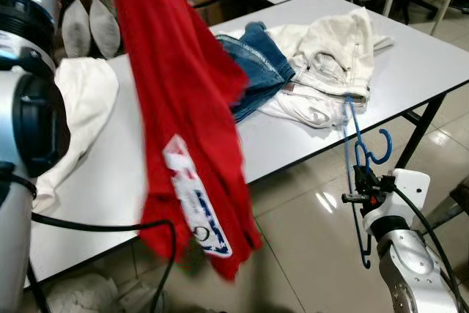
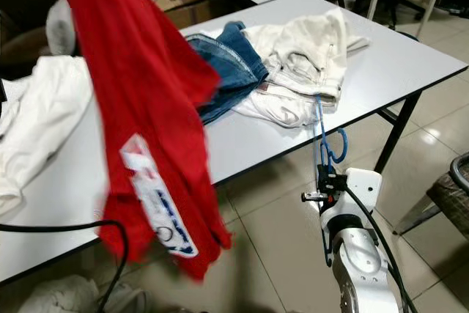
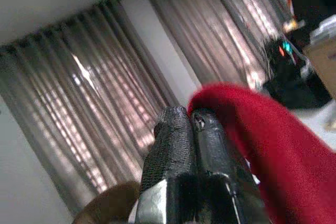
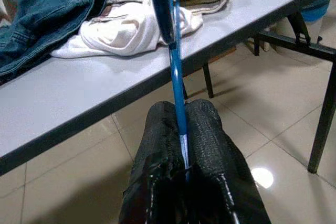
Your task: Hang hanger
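My right tool point(image 4: 181, 129) is closed tight on the thin blue hanger point(image 1: 359, 174), the wire running up between its two black fingers point(image 4: 207, 129). The tool sits low at the near right, off the worktop's edge and above the tiled floor point(image 1: 308, 203). The hanger stands roughly upright, its hook point(image 1: 381, 148) curling just beside the worktop's near edge, its upper part reaching the white trousers point(image 1: 333, 56).

My left tool point(image 3: 190, 129) is raised high on the left, its fingers pressed together with a red shirt point(image 1: 187, 122) pinched in them. The shirt hangs down in front of the worktop point(image 1: 410, 64), a white printed label point(image 1: 194, 203) showing near its lower end.

On the worktop, blue jeans point(image 1: 256, 67) lie left of the white trousers, touching them. A white garment point(image 1: 80, 108) drapes over the left end. A black cable point(image 1: 102, 226) crosses the near left corner. Behind the left tool are grey curtains point(image 3: 105, 108).
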Controlling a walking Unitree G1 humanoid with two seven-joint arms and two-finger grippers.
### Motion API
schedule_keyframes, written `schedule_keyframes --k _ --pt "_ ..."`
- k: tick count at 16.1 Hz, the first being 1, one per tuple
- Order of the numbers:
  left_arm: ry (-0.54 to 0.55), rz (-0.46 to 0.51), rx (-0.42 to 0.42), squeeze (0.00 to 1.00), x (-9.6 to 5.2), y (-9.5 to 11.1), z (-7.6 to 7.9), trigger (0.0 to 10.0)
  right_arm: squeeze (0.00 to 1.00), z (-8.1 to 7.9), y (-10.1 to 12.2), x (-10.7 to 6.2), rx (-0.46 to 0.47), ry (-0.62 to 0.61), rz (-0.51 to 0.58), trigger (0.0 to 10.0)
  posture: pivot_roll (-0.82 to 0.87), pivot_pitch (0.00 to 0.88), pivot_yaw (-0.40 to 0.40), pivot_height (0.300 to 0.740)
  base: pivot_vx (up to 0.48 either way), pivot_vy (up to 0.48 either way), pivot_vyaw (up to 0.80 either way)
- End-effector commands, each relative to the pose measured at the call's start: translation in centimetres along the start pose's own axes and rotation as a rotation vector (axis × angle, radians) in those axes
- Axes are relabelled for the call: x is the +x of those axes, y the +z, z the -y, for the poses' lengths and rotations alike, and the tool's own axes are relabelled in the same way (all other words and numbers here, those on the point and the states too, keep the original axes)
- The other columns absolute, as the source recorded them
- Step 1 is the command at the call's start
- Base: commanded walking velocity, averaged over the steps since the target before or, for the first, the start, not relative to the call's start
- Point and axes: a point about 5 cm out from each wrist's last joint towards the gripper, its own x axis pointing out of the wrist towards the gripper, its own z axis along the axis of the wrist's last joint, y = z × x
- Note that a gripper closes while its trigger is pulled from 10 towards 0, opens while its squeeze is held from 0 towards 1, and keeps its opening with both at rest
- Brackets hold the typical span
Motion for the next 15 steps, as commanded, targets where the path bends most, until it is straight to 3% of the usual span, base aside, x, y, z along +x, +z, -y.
schedule_keyframes --k 1,2,3,5,6,9,10,11,12,15 --pt "-0.031 -0.136 0.053 0.0 -0.8 -3.7 1.2 0.0 0.0 -0.5 -0.3 -0.3 0.006 0.008 -0.015 10.0 -0.22 0.0 0.185 0.74 0.0 0.0 0.0" --pt "-0.069 -0.234 0.104 0.0 -1.9 -6.9 2.7 0.0 0.0 -0.6 -0.3 -0.4 0.009 0.006 -0.016 10.0 -0.22 0.003 0.189 0.74 0.0 0.0 0.0" --pt "-0.085 -0.272 0.127 0.0 -2.4 -8.2 3.2 0.0 0.0 -0.6 -0.3 -0.4 0.009 0.005 -0.017 10.0 -0.22 0.003 0.189 0.74 0.0 0.0 0.0" --pt "-0.168 -0.421 0.183 0.0 -4.6 -12.6 5.1 0.0 0.0 -0.5 -0.3 -0.4 0.011 0.0 -0.018 10.0 -0.22 0.008 0.19 0.74 0.0 0.0 0.0" --pt "-0.249 -0.516 0.222 0.0 -6.5 -15.3 6.5 0.0 0.0 -0.5 -0.3 -0.5 0.01 0.002 -0.019 10.0 -0.22 0.013 0.185 0.74 0.0 0.0 0.0" --pt "-0.362 -0.605 0.199 0.0 -8.5 -17.7 8.0 0.0 0.0 -0.7 -0.3 -0.3 0.005 0.011 -0.021 10.0 -0.22 0.014 0.181 0.74 0.0 0.0 0.0" --pt "-0.44 -0.656 0.195 0.0 -9.4 -18.6 8.6 10.0 0.0 -0.7 -0.3 -0.2 0.004 0.015 -0.023 10.0 -0.22 0.013 0.182 0.74 0.0 0.0 0.0" --pt "-0.503 -0.689 0.195 0.0 -10.0 -19.2 8.9 10.0 0.0 -0.8 -0.2 -0.1 0.002 0.016 -0.024 10.0 -0.22 0.013 0.186 0.74 0.0 0.0 0.0" --pt "-0.52 -0.701 0.205 1.0 -10.3 -19.4 8.8 10.0 0.0 -0.8 -0.2 -0.1 0.002 0.017 -0.024 10.0 -0.22 0.013 0.188 0.74 0.0 0.0 0.0" --pt "-0.498 -0.835 0.256 1.0 -11.7 -21.1 6.2 10.0 0.0 -0.9 -0.3 0.0 0.003 0.015 -0.023 10.0 -0.22 0.009 0.187 0.74 0.0 0.0 0.0"
